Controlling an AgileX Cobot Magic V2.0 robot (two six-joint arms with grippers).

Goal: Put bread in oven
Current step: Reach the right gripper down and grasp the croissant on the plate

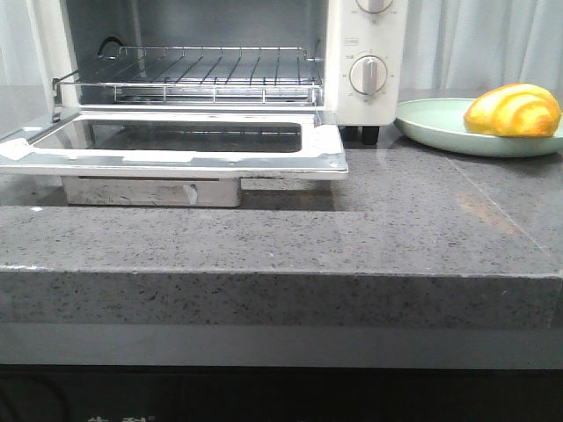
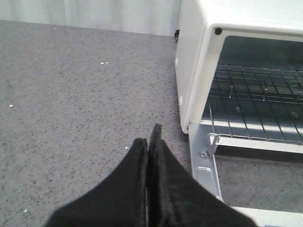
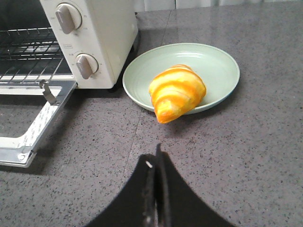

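Waiting: bread (image 3: 177, 92) on plate (image 3: 222, 71), overhanging rim, beside oven (image 1: 369, 53); door down. Right end effector (image 3: 157, 156) and left end effector (image 2: 150, 142) both closed, empty. Risk: glossy bun probably slips or rolls onto worktop (image 1: 396, 237) during grasp.

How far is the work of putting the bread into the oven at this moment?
Done: the oven door lies open and its wire rack is bare. In hand: nothing; the left gripper and right gripper are shut and empty. Left: the bread sits on the green plate, waiting to be picked up and loaded.
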